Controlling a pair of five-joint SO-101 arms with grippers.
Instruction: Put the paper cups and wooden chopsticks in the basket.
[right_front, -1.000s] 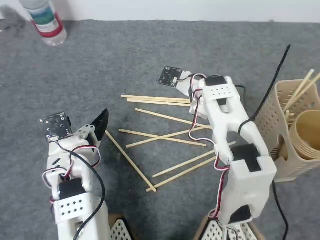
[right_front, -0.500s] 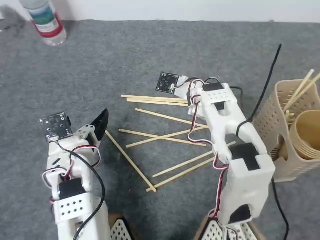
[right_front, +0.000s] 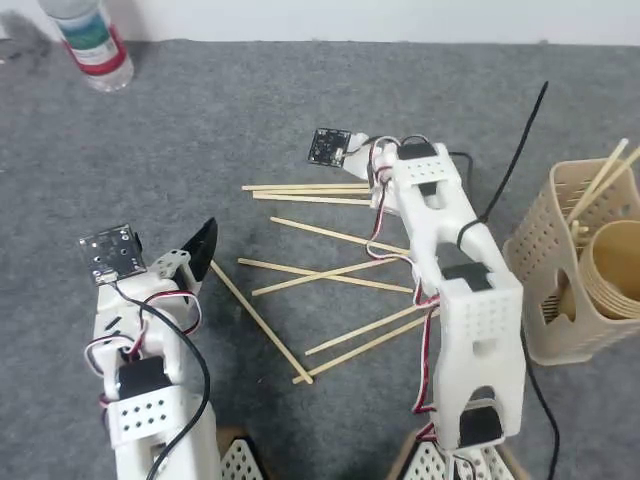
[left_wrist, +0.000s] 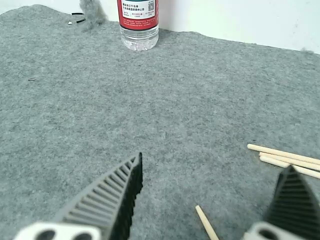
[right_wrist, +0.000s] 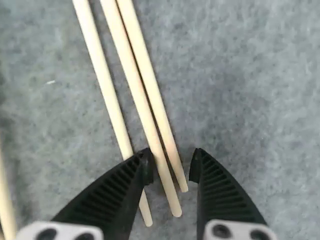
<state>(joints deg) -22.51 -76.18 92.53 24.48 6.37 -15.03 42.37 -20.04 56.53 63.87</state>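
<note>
Right gripper (right_wrist: 170, 161) sits low over the grey felt (right_wrist: 260, 75), jaws parted by a narrow gap and set astride the ends of two wooden chopsticks (right_wrist: 145, 95) that lie touching side by side, not clamped on them. A third chopstick (right_wrist: 102, 90) runs just outside one finger, its end tucked beneath it. More lie scattered crosswise (right_front: 335, 275) behind the gripper, back toward its arm's base. Just to that arm's right stands the basket (right_front: 545, 240), holding stacked paper cups (right_front: 612, 270) and a few leaning chopsticks (right_front: 600, 180). The left gripper (left_wrist: 214, 167) hangs with jaws spread wide, holding nothing, a chopstick tip (left_wrist: 205, 220) below the gap and a water bottle (left_wrist: 138, 22) far ahead of it
</note>
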